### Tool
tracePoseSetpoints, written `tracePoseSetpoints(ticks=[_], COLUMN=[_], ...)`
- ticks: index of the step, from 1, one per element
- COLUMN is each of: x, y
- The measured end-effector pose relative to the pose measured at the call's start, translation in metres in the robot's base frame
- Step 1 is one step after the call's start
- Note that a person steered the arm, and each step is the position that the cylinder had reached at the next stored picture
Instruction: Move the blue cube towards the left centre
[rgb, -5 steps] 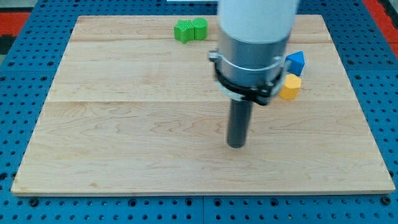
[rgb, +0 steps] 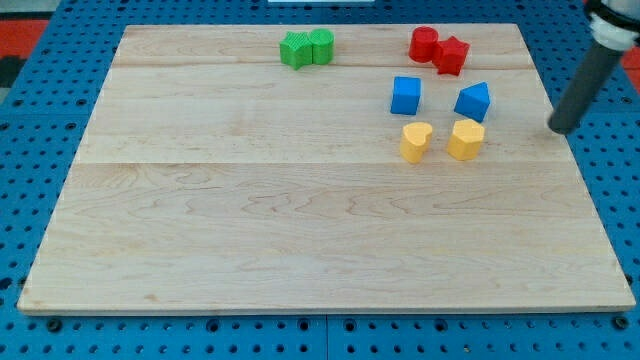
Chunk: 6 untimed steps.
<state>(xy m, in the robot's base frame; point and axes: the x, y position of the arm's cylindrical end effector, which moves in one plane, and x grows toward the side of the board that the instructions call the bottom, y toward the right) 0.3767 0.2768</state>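
The blue cube (rgb: 406, 96) sits on the wooden board (rgb: 250, 220) in the upper right part. My tip (rgb: 560, 128) is at the board's right edge, well to the right of the cube, touching no block. Between the tip and the cube lies a blue wedge-shaped block (rgb: 473, 101).
A yellow heart-shaped block (rgb: 416, 141) and a yellow block (rgb: 466, 139) lie just below the blue blocks. Two red blocks (rgb: 438, 48) sit near the top right. Two green blocks (rgb: 306, 47) sit at the top centre. Blue pegboard (rgb: 30, 120) surrounds the board.
The arm has swung from over the board's middle to the right edge. The blocks it was hiding now show. No block has moved.
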Motion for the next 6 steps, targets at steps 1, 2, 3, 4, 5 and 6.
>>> tracePoseSetpoints(ticks=[1,2,3,4,5,6], x=[-0.034,-0.044,-0.044,-0.044,-0.044,-0.044], y=[-0.034,-0.107,-0.171,-0.19,-0.245,-0.347])
